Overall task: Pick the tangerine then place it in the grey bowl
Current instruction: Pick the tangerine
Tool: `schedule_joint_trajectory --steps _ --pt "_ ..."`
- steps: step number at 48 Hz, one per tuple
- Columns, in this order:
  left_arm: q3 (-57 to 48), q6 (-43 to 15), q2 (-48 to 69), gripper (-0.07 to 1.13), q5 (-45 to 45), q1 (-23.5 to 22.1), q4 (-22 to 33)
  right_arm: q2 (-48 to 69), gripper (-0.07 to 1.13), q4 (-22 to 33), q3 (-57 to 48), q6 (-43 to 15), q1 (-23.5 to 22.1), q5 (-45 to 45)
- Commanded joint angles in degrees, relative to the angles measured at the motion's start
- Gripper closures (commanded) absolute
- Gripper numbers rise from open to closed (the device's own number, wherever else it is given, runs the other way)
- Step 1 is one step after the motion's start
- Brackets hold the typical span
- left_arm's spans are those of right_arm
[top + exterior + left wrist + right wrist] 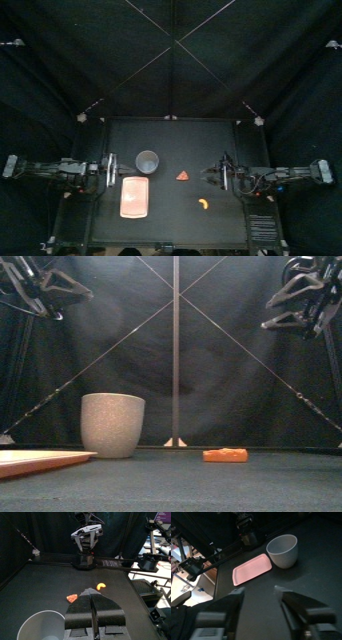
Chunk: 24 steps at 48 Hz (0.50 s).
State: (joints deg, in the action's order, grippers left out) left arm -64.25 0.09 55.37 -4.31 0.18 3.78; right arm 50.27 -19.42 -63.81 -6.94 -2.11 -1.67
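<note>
The tall grey cup (147, 160) has fine darker speckles over its whole wall and stands at 11 o'clock from the table's middle. The flat pink tray (135, 197) is plain, at 8 o'clock. The small red toy wedge (183, 176) is almost at the table's middle. The bright orange curved tangerine segment (202, 203) is at 5 o'clock. The black table (167, 135) is plain matt.

Tall grey speckled cup (147, 160): one counted. Flat pink tray (135, 197): one counted. Small toy foods: two counted, each of different kind. Orange crescent tangerine segment (202, 203): one noted. Red triangular toy slice (183, 176): one noted.
</note>
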Motion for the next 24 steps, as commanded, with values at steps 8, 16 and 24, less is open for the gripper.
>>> schedule_joint_trajectory --steps 8,16,24 --pt "0.9 -0.1 -0.1 1.02 -0.4 0.6 0.0 -1.7 0.07 -14.2 -2.5 -0.2 1.9 15.5" --pt "0.8 -0.1 -0.1 1.02 -0.4 1.7 0.0 -5.4 0.08 -23.1 -3.0 -0.2 2.2 24.3" --pt "0.8 -0.1 -0.1 1.02 -0.3 2.3 0.2 -11.9 0.08 -24.1 -0.9 -0.2 2.5 29.0"
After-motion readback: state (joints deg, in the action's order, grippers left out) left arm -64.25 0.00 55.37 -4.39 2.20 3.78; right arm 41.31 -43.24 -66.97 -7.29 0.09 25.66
